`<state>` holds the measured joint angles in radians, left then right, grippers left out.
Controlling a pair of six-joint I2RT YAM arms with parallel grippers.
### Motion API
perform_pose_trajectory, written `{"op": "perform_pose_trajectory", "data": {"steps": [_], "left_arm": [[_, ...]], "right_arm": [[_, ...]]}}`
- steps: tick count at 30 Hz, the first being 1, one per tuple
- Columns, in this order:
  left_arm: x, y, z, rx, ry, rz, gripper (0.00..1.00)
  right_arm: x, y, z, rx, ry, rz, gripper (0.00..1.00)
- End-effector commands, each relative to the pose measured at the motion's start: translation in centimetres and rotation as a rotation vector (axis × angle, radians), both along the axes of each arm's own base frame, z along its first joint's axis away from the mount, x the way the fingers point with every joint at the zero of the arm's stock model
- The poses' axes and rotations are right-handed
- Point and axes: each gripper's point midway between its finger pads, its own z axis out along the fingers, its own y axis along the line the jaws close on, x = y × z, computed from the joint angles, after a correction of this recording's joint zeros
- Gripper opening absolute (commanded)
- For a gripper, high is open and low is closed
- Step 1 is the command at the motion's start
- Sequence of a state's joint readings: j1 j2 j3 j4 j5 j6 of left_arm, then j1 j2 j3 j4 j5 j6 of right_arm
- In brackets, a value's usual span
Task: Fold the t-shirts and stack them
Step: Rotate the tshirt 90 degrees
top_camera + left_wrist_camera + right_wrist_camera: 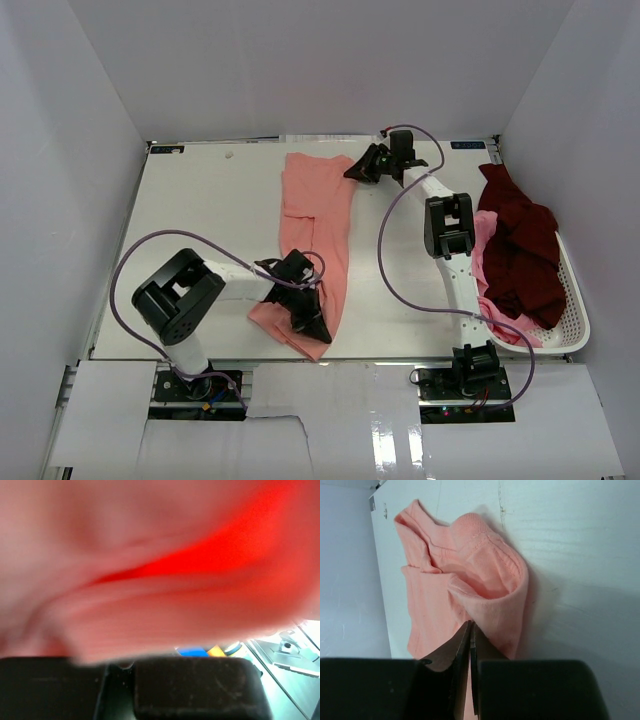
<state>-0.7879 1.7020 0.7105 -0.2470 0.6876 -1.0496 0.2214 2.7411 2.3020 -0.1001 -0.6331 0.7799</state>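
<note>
1. Both my claws are clamping the salmon shirt point(315, 215) on the table point(200, 220): left claw point(305, 305) at its near end, right claw point(471, 627) at its far end.
2. Two more, the maroon shirt point(520, 250) and pink shirt point(483, 240), are sitting in the basket point(575, 290).

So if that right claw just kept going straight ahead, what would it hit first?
The salmon-pink t-shirt: the right gripper pinches its curled edge, and more of that fold lies directly ahead.

Far-left part of table point(200, 200) is left bare; near-left corner is taken by left arm point(185, 295). Centre strip, far edge to near edge, is covered by salmon shirt point(318, 215). Right edge is blocked by basket point(575, 300) heaped with shirts point(520, 250); gap between is crossed by right arm point(447, 225).
</note>
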Motion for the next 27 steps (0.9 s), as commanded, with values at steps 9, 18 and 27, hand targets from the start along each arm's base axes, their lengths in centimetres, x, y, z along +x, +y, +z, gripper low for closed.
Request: {"op": "perform_pose_trajectory", "data": {"steps": [9, 18, 27], "left_arm": [[-1.7, -2.5, 5.7, -0.088, 0.048, 0.01, 0.06], [5.2, -3.5, 12.0, -0.127, -0.178, 0.041, 0.07], [23.9, 5.7, 14.7, -0.191, -0.421, 0.309, 0.06]], "right_arm": [[4.8, -4.0, 5.5, 0.104, -0.181, -0.097, 0.08], [1.8, -4.0, 12.8, 0.131, -0.289, 0.021, 0.08], [-11.4, -2.9, 11.2, -0.043, -0.134, 0.181, 0.08]]}}
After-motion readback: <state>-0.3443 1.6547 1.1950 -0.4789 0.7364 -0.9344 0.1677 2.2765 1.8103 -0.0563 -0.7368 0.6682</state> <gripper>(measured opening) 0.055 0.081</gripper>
